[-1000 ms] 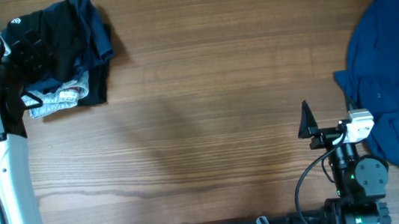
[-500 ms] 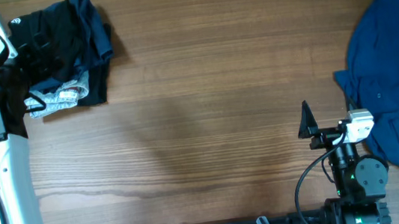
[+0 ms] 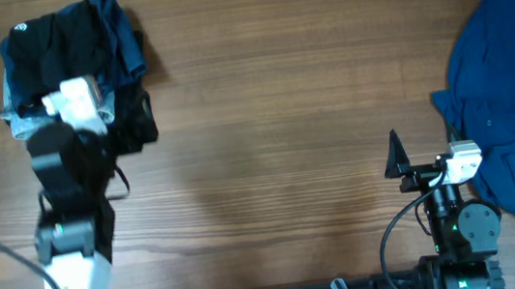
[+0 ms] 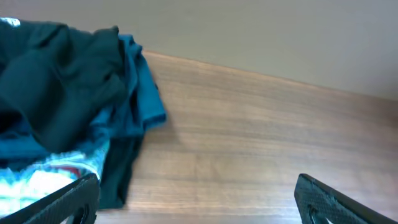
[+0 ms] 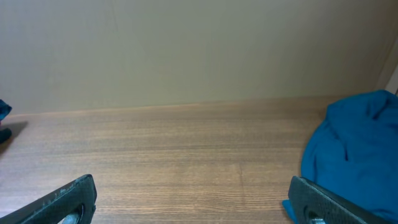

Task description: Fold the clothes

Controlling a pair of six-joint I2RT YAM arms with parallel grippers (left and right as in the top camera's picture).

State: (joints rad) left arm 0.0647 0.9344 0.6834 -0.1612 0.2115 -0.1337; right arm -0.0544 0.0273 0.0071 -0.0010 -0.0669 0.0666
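The clothes, a crumpled black shirt point(image 3: 52, 51) point(image 4: 50, 81) with a small white logo, top a pile at the table's far left corner. My left gripper point(image 3: 103, 109) point(image 4: 199, 202) hangs open at the pile's near right edge. Its left finger point(image 4: 59, 202) is over the pale denim point(image 4: 56, 174) and its right finger point(image 4: 339, 199) is over bare wood. Nothing is between them. My right gripper point(image 3: 424, 153) point(image 5: 193, 202) stands open and empty low over the table near the front right, away from the pile.
A navy garment point(image 3: 124, 38) point(image 4: 140, 93) and the pale denim lie in the same pile under the black shirt. A bright blue garment point(image 3: 508, 77) point(image 5: 354, 137) sprawls along the right edge, clear of the right gripper's right finger point(image 5: 329, 202). Arm bases line the front edge.
The left arm has swung in from the left edge and now stands over the near side of the pile, covering the pale denim. The right arm has not moved.
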